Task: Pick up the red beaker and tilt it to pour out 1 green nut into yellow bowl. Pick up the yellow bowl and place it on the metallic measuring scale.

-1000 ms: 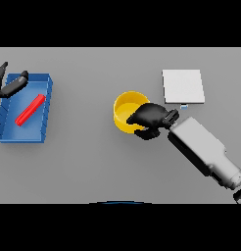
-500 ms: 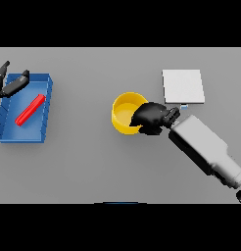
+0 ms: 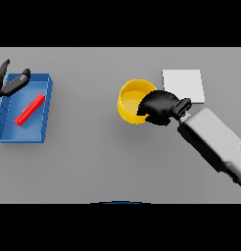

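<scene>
Item: yellow bowl [image 3: 131, 100]. Location: held just above the grey table [image 3: 103, 162], centre-right, just left of the metallic measuring scale [image 3: 183, 86] and not on it. My right hand [image 3: 159, 107] sits at the bowl's right rim, fingers curled over the edge and clamped on it; contents of the bowl not discernible.

Item: metallic measuring scale. A pale square plate, flat on the table behind my right hand. No readable display, brand or marking.

Item: blue tray [image 3: 44, 110]. Far left of the table, holding a red beaker [image 3: 29, 109] lying on its side, diagonal. No label legible.

Item: my left hand [image 3: 12, 83]. At the tray's upper-left corner, fingers spread apart, holding nothing.
</scene>
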